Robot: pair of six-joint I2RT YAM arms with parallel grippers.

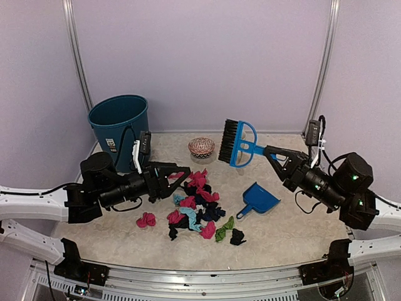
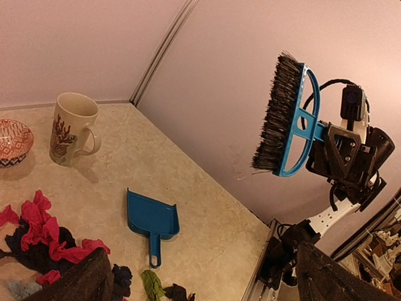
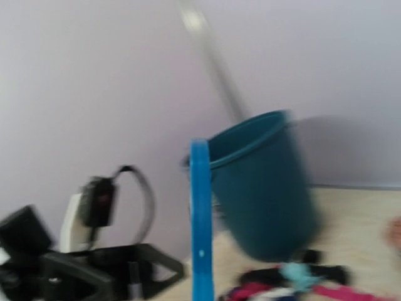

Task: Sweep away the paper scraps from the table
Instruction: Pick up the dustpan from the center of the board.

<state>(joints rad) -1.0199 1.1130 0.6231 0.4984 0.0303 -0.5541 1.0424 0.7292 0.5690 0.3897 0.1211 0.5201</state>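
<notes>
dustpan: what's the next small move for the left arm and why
Probably reach the open, empty left gripper past the paper scraps to the handle of the dustpan. The right gripper holds the brush aloft, but the dustpan lies unheld on the table, handle toward the pile, so a sweep would have nothing to catch the scraps.

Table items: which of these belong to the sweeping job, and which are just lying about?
For the job: paper scraps; brush, held in the right gripper; dustpan; the table itself; probably the teal bin.

Just lying about: patterned bowl; mug.
</notes>
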